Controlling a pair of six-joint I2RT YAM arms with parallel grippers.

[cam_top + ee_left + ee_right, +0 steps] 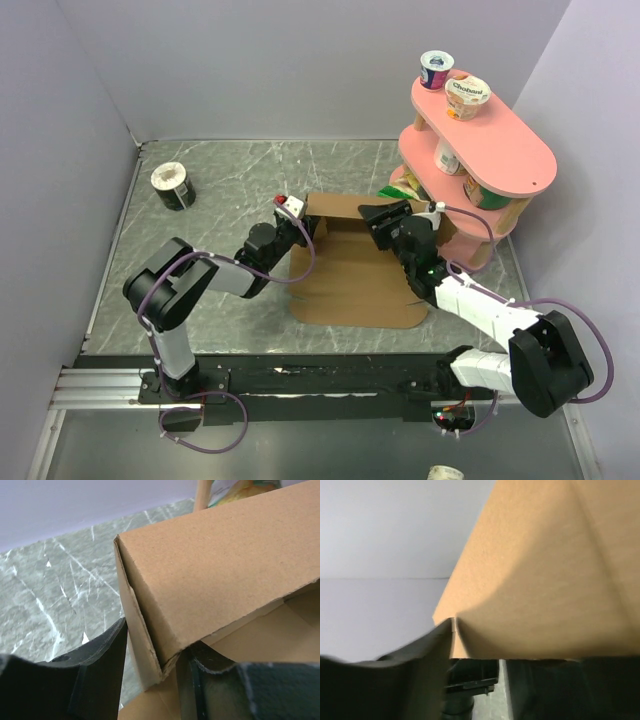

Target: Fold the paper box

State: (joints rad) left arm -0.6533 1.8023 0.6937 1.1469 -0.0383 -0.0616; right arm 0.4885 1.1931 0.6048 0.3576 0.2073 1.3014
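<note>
Box [355, 285] sits mid-table [230, 180], partly formed: flat panel toward 6 o'clock, rear wall standing along the 12 o'clock edge.

Left pincer [308, 228] is at the box's 10 o'clock corner. In the left wrist view the left pincer [155, 680] straddles the folded side wall of the box [220, 565], one finger [100, 675] outside it, the other inside. Both touch cardboard, so it is clamped on that wall.

Right pincer [378, 214] is at the rear wall's 1 o'clock end. The right wrist view is blurred: the box [545, 570] fills the upper right and its corner touches one finger [410, 675]. Can't tell whether that pincer grips or is slack.

Pink shelf [500, 150] stands at 2 o'clock from the box, near it, with two yogurt cups [452, 85] on its top tier. Dark tub [172, 186] stands upright at 10 o'clock, well apart.
</note>
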